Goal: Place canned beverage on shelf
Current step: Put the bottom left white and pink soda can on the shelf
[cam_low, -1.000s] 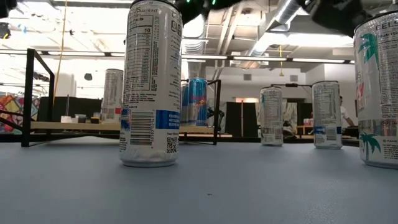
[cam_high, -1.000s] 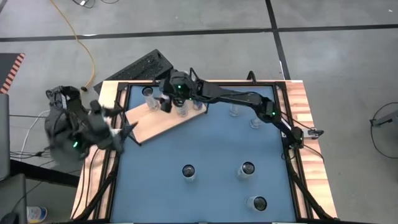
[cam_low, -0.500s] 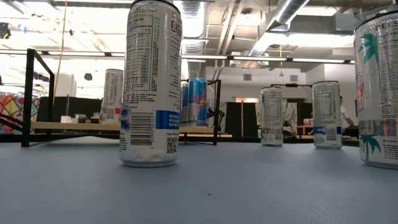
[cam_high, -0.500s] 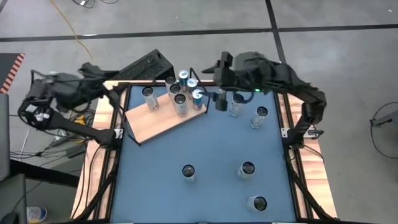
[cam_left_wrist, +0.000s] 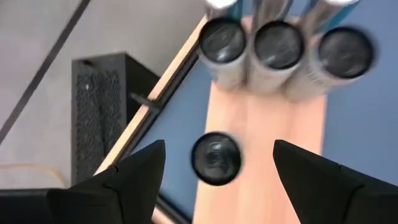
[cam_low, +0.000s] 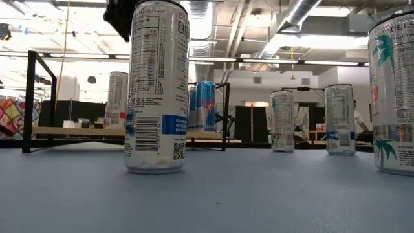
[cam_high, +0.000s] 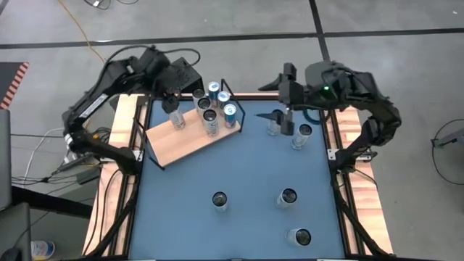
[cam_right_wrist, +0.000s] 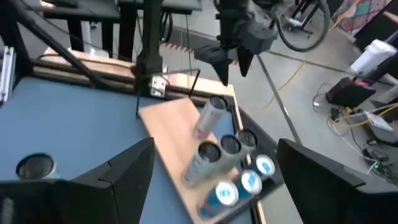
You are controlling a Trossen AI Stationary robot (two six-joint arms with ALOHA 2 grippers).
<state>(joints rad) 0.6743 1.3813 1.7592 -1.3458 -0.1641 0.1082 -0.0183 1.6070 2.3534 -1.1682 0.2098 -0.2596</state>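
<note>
The shelf (cam_high: 190,139), a pale wood board with a black wire frame (cam_high: 239,112) at its right end, lies slantwise at the table's far left. Several cans stand upright on it, one alone (cam_high: 176,119) near its left end. My left gripper (cam_high: 171,98) hovers open above that lone can (cam_left_wrist: 215,158), with nothing between its fingers. My right gripper (cam_high: 279,117) hangs open and empty, high over two cans (cam_high: 274,127) (cam_high: 303,133) standing on the blue tabletop at the far right. In the right wrist view it (cam_right_wrist: 216,146) faces the shelf (cam_right_wrist: 171,134).
Three more cans (cam_high: 220,199) (cam_high: 288,197) (cam_high: 301,237) stand on the blue tabletop toward the near side. A black box (cam_high: 170,76) sits just beyond the table's far left corner. In the low view one can (cam_low: 157,84) stands close in front.
My left gripper has moved from over the table's left edge toward the far left corner, to above the shelf's left end, turning as it went. My right gripper has drawn back from over the shelf toward the table's right and risen. Both stayed open; the shelf's cans stand unmoved.
</note>
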